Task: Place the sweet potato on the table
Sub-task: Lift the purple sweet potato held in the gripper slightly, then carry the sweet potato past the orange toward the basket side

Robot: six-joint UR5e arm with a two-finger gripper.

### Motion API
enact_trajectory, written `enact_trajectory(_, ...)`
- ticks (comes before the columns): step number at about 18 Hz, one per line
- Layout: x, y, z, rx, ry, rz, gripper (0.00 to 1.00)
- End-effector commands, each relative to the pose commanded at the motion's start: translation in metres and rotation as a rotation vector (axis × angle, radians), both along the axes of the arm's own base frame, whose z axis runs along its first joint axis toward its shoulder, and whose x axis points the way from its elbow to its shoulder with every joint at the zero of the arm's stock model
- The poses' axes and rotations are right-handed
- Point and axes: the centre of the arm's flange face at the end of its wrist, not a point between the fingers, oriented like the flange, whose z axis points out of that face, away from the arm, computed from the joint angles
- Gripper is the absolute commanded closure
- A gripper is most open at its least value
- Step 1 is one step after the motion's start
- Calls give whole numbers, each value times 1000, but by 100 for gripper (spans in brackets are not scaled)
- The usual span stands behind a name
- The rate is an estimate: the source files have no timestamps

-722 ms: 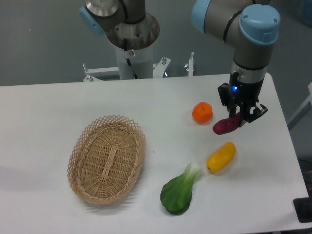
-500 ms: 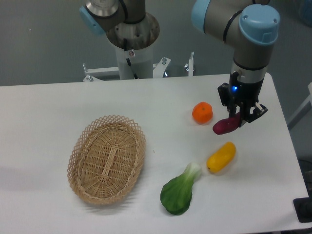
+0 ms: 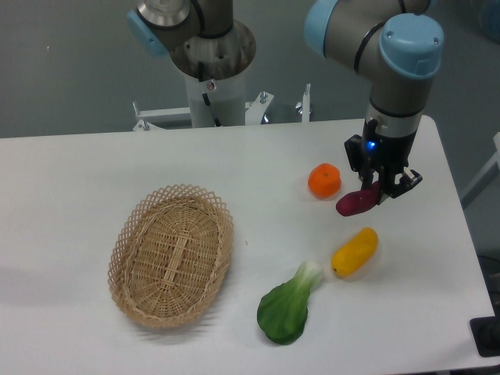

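Plain grey wall (image 3: 70, 70) fills the bkgd behind the work area, matte, evenly lit, no windows in view. Against it, centre rear, a white metal bracket frame (image 3: 156, 119) w/ bolts runs along the far edge. Lower right corner: a dark block (image 3: 486, 336), too cropped to identify. At right edge a pale slanted bar (image 3: 483, 178) & a strip of grey floor (image 3: 476, 215). Light is soft & diffuse, from above, only faint shadows, no glare

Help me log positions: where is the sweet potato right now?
The sweet potato is on the table's right side, in the claw, between the orange fruit and the yellow vegetable.
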Motion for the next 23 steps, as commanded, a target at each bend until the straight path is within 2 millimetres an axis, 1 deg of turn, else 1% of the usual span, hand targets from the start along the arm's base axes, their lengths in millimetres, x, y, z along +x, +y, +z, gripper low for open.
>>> enact_trajectory(3,9,-3,-26,0,-15,55,76)
enact_trajectory(6,34,5,-53,17,-11,112,76)
enact_trajectory(8,51,4,-72,27,-7,134,76)
enact_trajectory(10,67,5,-82,24,-3,135,76)
enact_trajectory(13,92,9,-102,-53,4,133,76)
enact_trajectory(15,108,21,-110,-94,28,109,75)
enact_trajectory(18,123,27,-130,-114,5,191,75)
enact_trajectory(19,128,32,-133,-118,2,200,75)
enact_trajectory(21,135,33,-140,-133,-3,219,75)
enact_trajectory(22,139,36,-146,-142,-8,221,75)
enact_trajectory(23,143,39,-155,-158,-20,217,75)
